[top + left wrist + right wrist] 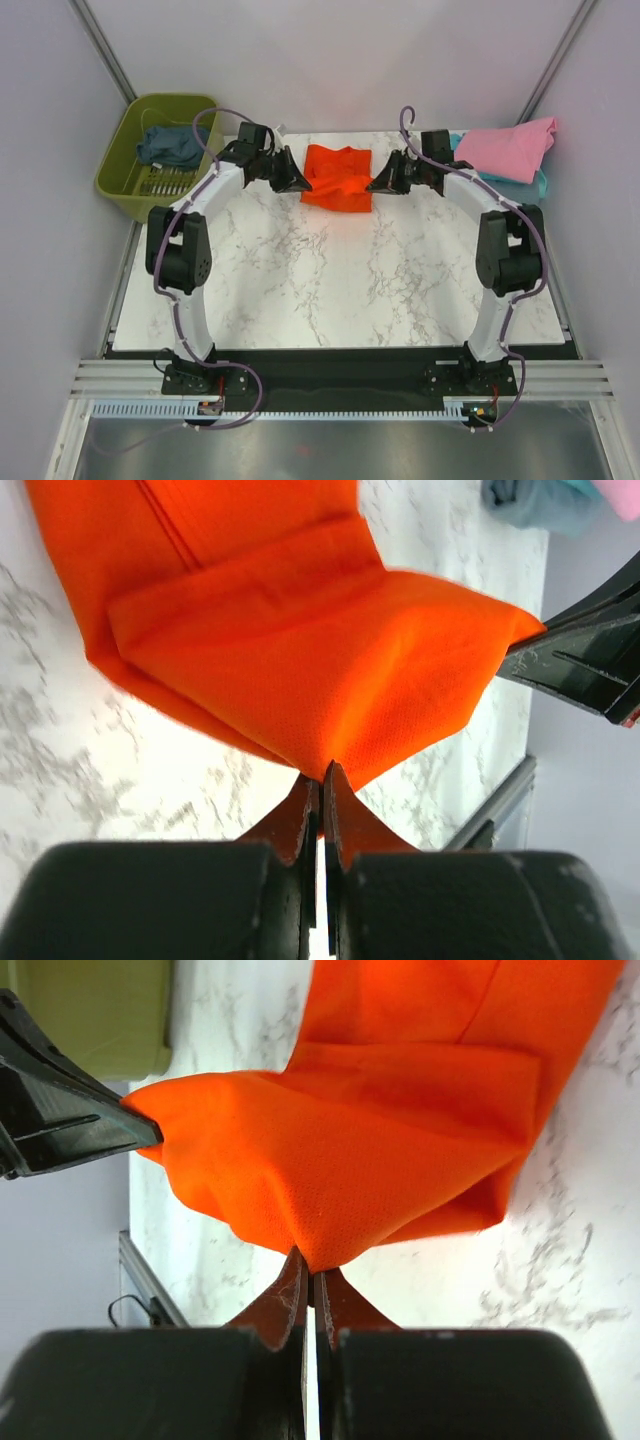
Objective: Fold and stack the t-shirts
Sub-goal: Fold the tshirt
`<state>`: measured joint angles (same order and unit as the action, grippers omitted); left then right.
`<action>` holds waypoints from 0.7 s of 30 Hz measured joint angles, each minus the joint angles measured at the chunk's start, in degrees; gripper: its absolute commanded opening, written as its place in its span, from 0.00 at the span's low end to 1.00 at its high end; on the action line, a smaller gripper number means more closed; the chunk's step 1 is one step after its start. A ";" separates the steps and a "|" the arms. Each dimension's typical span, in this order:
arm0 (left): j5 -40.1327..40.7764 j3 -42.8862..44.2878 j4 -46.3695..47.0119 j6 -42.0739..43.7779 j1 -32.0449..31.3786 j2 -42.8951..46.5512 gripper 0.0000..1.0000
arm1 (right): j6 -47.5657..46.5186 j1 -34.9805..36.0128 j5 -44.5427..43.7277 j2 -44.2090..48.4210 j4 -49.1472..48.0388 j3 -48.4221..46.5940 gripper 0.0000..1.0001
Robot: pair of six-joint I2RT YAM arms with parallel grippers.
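Clamping one orange t-shirt (337,178): two end effectors (322,778) (308,1268).

Teal shirt (538,187) mostly buried under the pink shirt (505,148), orange shirt (300,650) cropped up top in both wrist views.

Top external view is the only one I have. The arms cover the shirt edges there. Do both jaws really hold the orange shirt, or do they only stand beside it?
Observer: They hold it. The left wrist view shows the left jaws shut on a corner of the orange-red shirt, pinched at their very tips.
Operator: And the right side, please?
Observer: The right wrist view shows the right jaws shut on the opposite corner, again only at the tips.
Operator: Does the held part lie flat?
Observer: No. The held fold looks lifted above the marble table, while the far part of the shirt lies on it.
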<state>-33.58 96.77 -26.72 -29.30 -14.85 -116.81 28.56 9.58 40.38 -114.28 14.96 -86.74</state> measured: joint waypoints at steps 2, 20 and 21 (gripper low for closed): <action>-0.42 -2.93 -0.31 -0.44 -0.22 3.45 0.02 | 0.28 0.00 0.59 4.22 -0.07 3.23 0.00; -2.40 -32.61 -2.01 -3.50 -4.94 27.45 0.02 | 1.70 2.54 2.45 29.97 4.00 31.98 0.00; -2.29 -33.35 -2.05 -3.48 -5.25 28.83 0.02 | 1.68 2.91 2.43 31.50 4.31 32.79 0.00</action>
<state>-35.88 63.42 -28.77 -32.77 -20.10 -87.99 30.24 12.49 42.81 -82.78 19.27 -53.95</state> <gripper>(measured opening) 0.034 0.034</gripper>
